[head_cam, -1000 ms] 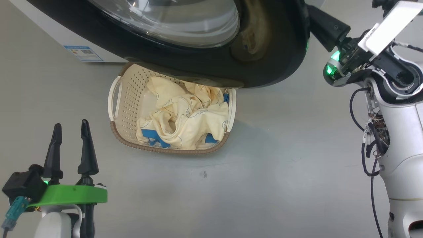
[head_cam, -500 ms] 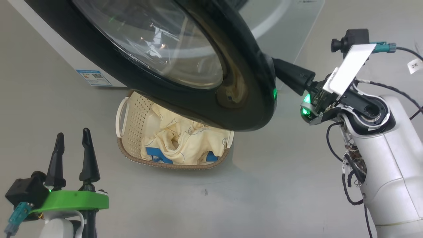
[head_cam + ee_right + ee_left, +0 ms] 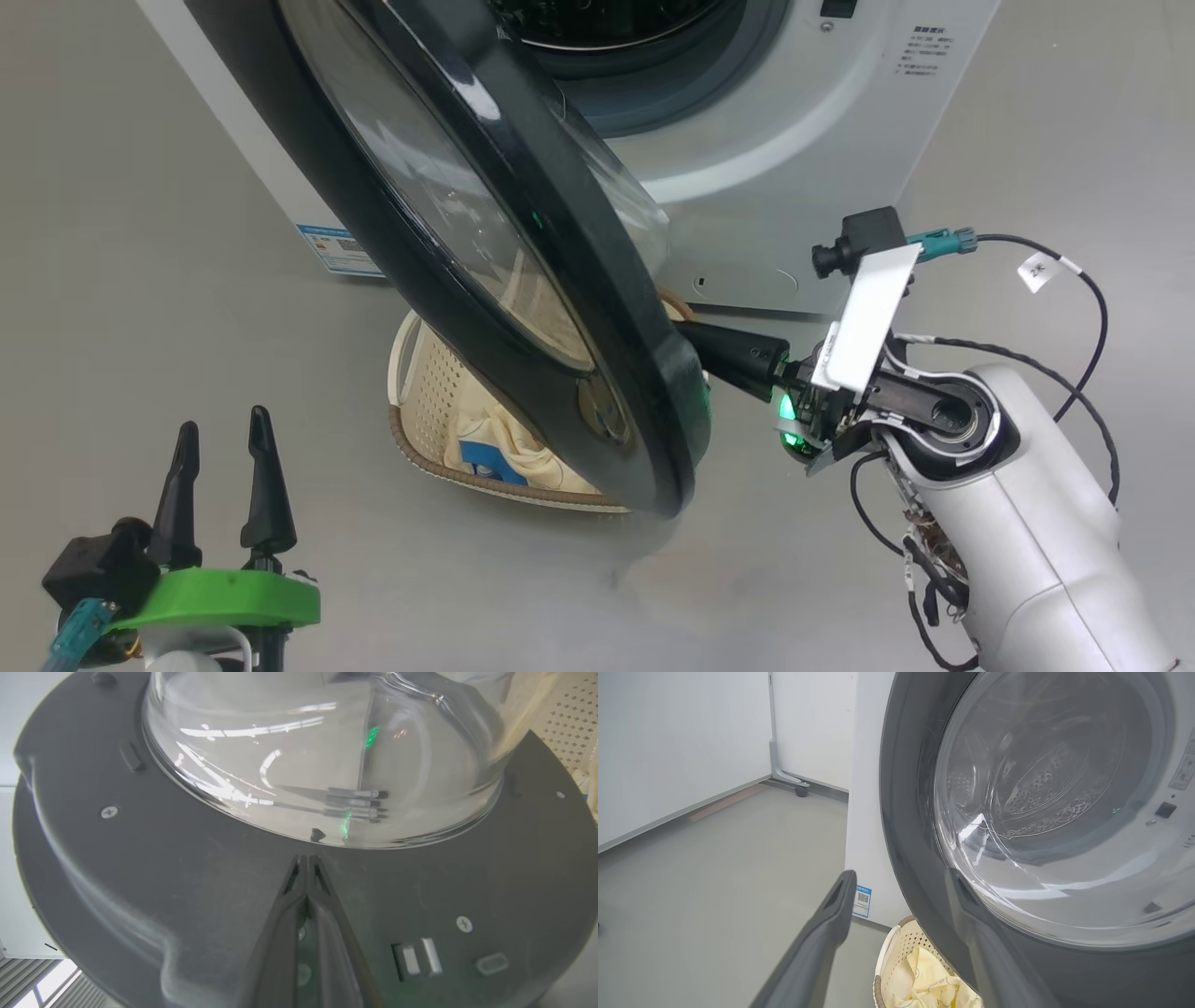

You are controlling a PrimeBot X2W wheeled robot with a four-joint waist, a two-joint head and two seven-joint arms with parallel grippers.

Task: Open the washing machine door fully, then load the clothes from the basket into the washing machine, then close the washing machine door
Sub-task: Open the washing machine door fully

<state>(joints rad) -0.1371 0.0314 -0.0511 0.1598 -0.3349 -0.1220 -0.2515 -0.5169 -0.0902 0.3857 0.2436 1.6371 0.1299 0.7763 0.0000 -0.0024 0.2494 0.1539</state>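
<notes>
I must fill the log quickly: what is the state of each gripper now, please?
Left gripper: open, holding nothing.
Right gripper: closed, holding nothing, tips at the washing machine door.

It looked like a test lab: a washer (image 3: 794, 187) stood on bare grey floor (image 3: 714, 858) beside a white partition (image 3: 812, 723) on a castor (image 3: 800, 790).

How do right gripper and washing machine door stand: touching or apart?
Touching. Right wrist view: the shut right gripper presses its tips on the inner face of the washing machine door, no gap.
</notes>
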